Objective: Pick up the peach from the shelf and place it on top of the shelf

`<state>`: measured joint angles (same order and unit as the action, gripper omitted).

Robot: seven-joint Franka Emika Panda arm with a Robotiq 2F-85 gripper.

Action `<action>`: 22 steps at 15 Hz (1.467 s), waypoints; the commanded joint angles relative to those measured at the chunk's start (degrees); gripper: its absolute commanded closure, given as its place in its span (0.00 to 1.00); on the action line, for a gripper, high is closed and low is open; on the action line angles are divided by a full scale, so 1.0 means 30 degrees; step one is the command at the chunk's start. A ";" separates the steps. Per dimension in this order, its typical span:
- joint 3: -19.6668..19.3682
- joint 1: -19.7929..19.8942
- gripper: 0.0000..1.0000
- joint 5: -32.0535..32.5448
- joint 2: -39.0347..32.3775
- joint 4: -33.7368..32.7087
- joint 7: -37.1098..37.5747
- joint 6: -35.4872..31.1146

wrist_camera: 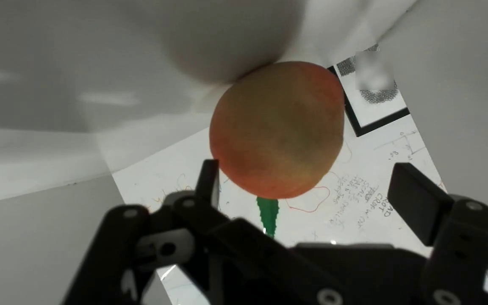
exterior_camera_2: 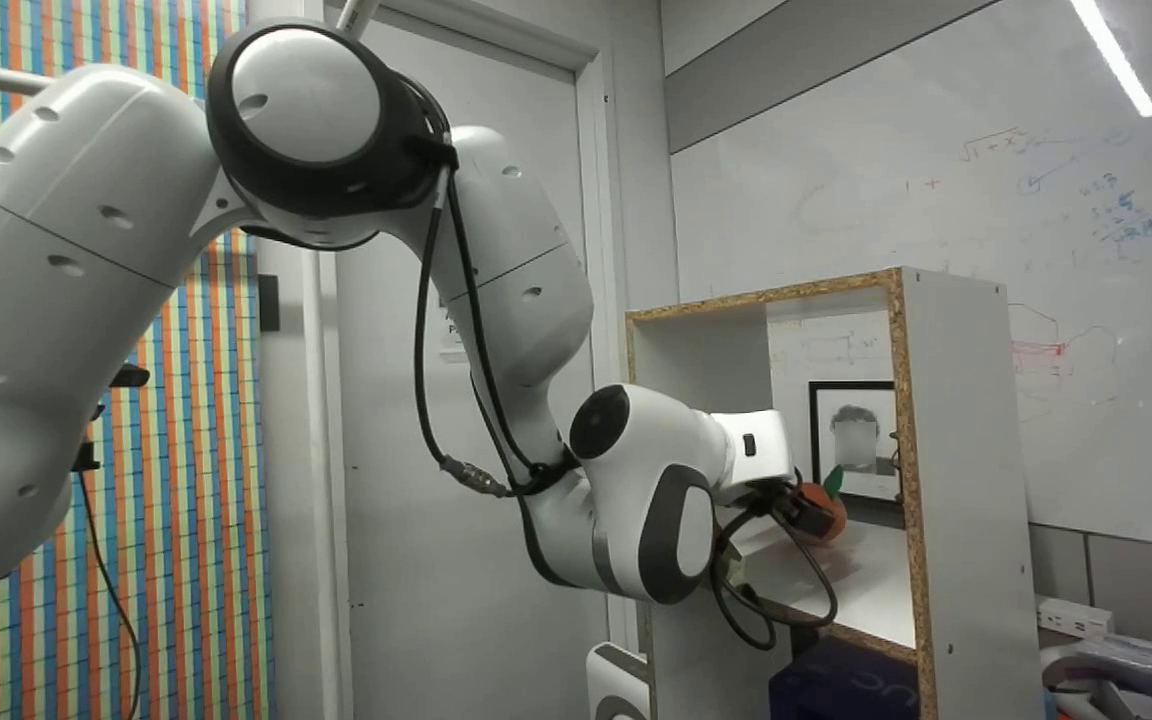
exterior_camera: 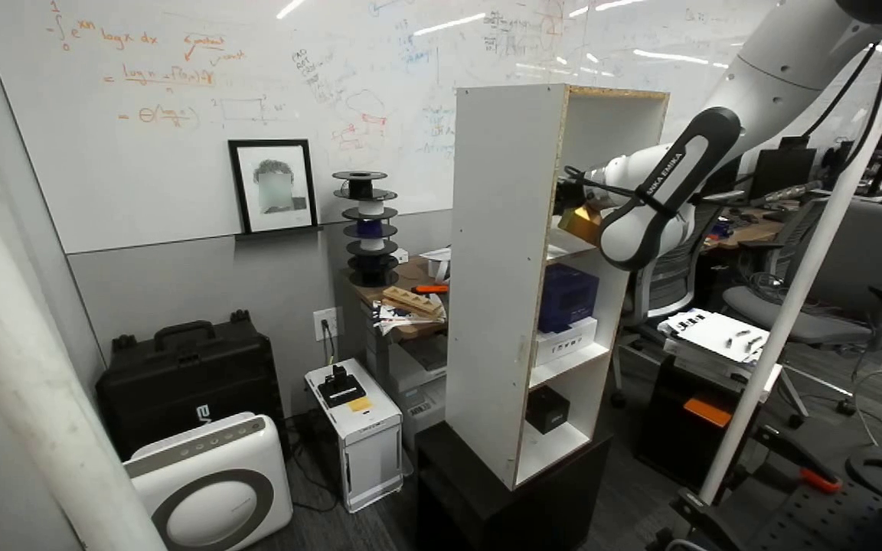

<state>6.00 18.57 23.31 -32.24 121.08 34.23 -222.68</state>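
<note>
Orange-red and nearly round, the peach [wrist_camera: 275, 131] sits in the upper compartment [exterior_camera_2: 876, 592] of the shelf [exterior_camera_2: 971, 480], its green leaf [exterior_camera_2: 833, 482] pointing up in an exterior view; its long axis cannot be told. The pincer [wrist_camera: 306, 180] is spread, one fingertip [wrist_camera: 207, 182] beside the peach, contact unclear, the other well apart. Open room shows toward both side walls [wrist_camera: 460, 106]; chipboard front edges [exterior_camera_2: 913, 500] bound the compartment.
</note>
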 commanded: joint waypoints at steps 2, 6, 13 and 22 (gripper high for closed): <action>-0.0119 -0.0022 0.00 -0.0364 -0.0612 -0.1432 -0.0031 0.0604; -0.0266 -0.0283 0.00 -0.0791 -0.1213 -0.2168 -0.0253 0.1111; -0.0272 -0.0813 0.00 -0.1297 -0.2176 -0.3505 -0.0461 0.1602; -0.0354 -0.0749 0.52 -0.1266 -0.2142 -0.3550 -0.0743 0.1649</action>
<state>5.45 17.37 20.81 -37.36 113.39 33.20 -217.24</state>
